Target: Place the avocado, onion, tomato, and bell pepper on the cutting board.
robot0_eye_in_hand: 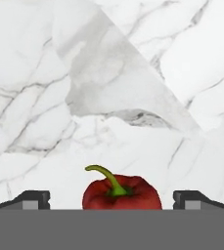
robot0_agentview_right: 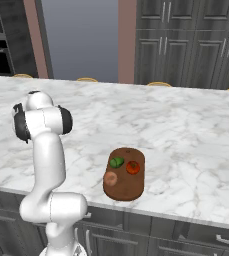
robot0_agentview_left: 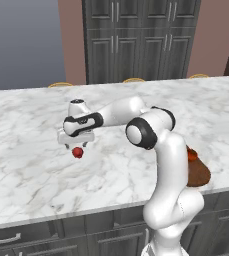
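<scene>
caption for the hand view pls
Open claw above a red bell pepper on the marble counter.

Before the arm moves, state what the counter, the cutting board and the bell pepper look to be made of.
Counter: polished marble or a look-alike, white with grey veins and a soft sheen. Cutting board: probably wood, matte reddish-brown; no grain can be made out. Bell pepper: fresh produce, smooth glossy red skin with a curved green stem, sitting below the open gripper's fingertips.

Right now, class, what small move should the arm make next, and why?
Probably lower the open fingers around the bell pepper: it sits below them on the counter, while avocado, onion and tomato already lie on the cutting board.
</scene>
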Available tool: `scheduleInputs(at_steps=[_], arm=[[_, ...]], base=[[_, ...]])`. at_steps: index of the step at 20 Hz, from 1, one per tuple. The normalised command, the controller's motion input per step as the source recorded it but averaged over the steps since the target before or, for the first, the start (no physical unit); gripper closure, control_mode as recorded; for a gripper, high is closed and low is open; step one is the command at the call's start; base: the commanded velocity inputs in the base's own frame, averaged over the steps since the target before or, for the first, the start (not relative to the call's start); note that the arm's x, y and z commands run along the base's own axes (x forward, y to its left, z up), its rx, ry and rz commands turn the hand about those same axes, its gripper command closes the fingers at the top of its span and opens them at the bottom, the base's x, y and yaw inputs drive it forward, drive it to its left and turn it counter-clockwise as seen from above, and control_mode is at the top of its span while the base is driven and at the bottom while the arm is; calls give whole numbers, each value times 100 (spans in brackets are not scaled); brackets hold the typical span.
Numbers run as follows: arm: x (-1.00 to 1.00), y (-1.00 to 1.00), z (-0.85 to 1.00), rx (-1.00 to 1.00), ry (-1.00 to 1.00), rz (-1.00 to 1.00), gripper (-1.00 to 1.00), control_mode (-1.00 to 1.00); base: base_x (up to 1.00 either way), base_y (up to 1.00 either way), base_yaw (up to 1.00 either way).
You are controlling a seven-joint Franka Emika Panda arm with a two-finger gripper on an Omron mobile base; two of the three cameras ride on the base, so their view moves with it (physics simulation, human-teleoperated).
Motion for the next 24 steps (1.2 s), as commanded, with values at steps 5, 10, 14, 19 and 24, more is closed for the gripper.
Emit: scheduleInputs(at_steps=[5,10,14,19,24], arm=[[-12,-4,-8,0,0,0,-100,-100],[-14,-4,-10,0,0,0,-100,-100],[-16,-12,-12,0,0,0,-100,-100],[-10,-9,-12,0,0,0,-100,-100],[0,0,-14,0,0,0,-100,-100]], base=[[0,0,0],[0,0,0],[0,0,0],[0,0,0],[0,0,0]])
